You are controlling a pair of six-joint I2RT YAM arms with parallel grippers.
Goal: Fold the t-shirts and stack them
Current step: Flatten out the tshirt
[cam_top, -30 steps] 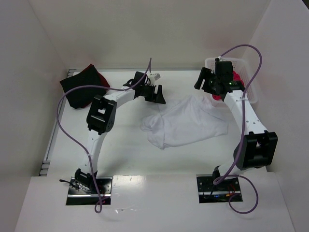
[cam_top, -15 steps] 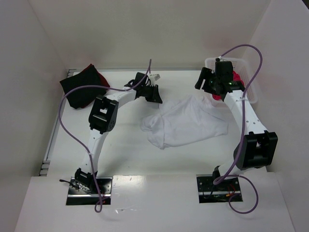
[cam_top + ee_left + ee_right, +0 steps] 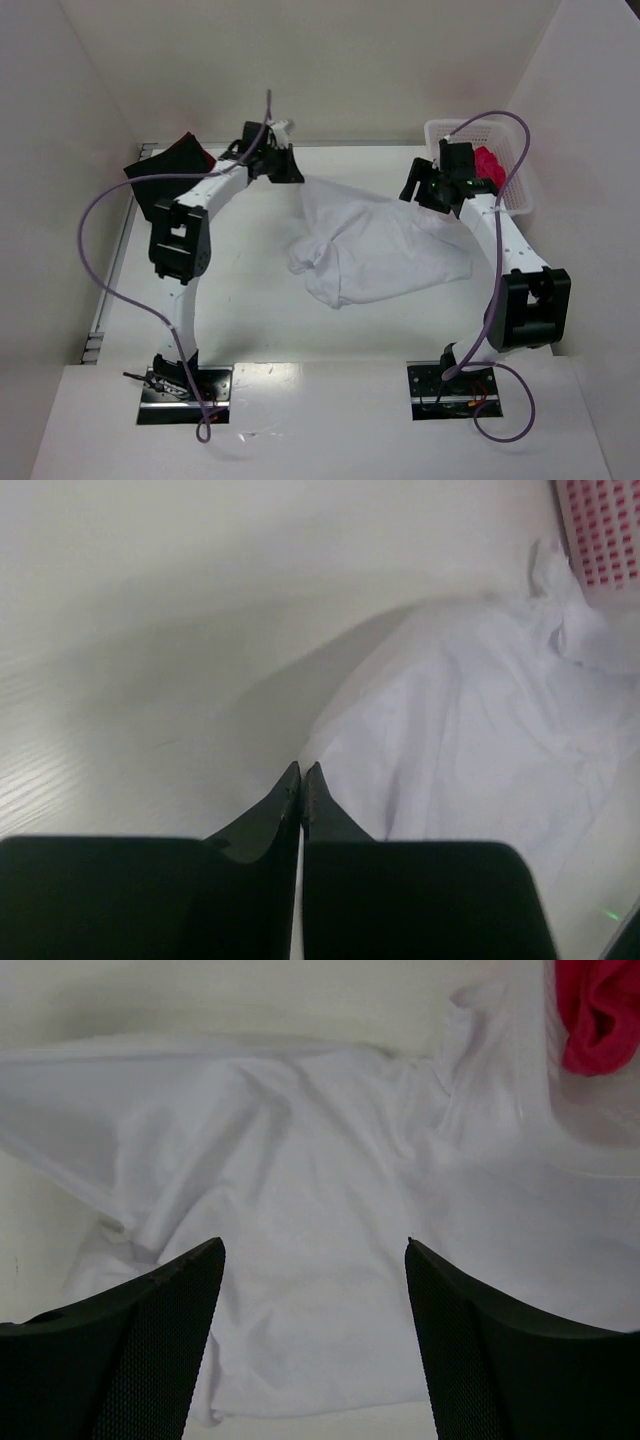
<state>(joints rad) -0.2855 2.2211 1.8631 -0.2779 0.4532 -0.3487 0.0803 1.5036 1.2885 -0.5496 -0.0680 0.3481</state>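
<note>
Top view: white t-shirt [image 3: 385, 245] lies crumpled mid-table [image 3: 250, 300], between the two arms. One corner is drawn out toward the far left and ends right at the left gripper [image 3: 285, 165].

Left wrist view: the left gripper's jaws are pressed together, with no gap between the tips. The shirt's edge rises to meet them, so the corner looks pinched there. The cloth casts a shadow on the table below it, which suggests this corner is lifted off the surface.

Right gripper [image 3: 420, 188] sits over the far-right edge of the white shirt, just beside the basket [image 3: 445, 125]. Right wrist view: jaws spread wide, holding nothing. Wrinkled white cloth fills the space under and between the fingers [image 3: 150, 1340]. I cannot tell whether the tips touch the cloth.

White lattice basket stands at the far right of the table, against the side wall. The bright pink-red t-shirt [image 3: 488, 165] is bunched inside it. The white shirt's edge reaches the basket's near wall.

Far-left corner of the table: the black t-shirt [image 3: 150, 190] sits in a heap, with the dark red t-shirt [image 3: 192, 150] showing along its far edge. The two touch, and I cannot tell which one lies on top. The heap is well apart from the white shirt.
</note>
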